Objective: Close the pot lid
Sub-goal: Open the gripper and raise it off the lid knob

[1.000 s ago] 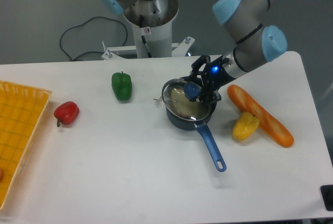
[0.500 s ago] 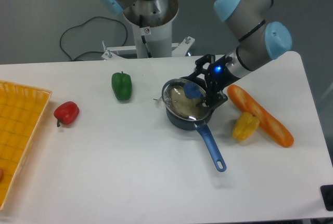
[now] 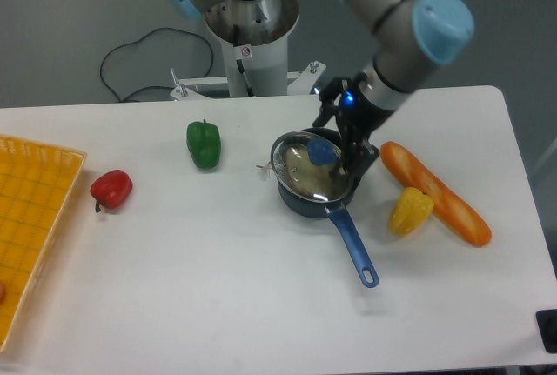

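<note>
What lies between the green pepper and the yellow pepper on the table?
In the camera view, the blue pot with its glass lid lies between the green pepper and the yellow pepper.

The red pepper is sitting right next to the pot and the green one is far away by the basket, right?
Not quite, it's the other way round. In the camera view the green pepper sits nearer the pot, and the red pepper is the one farther off, by the yellow basket.
</note>
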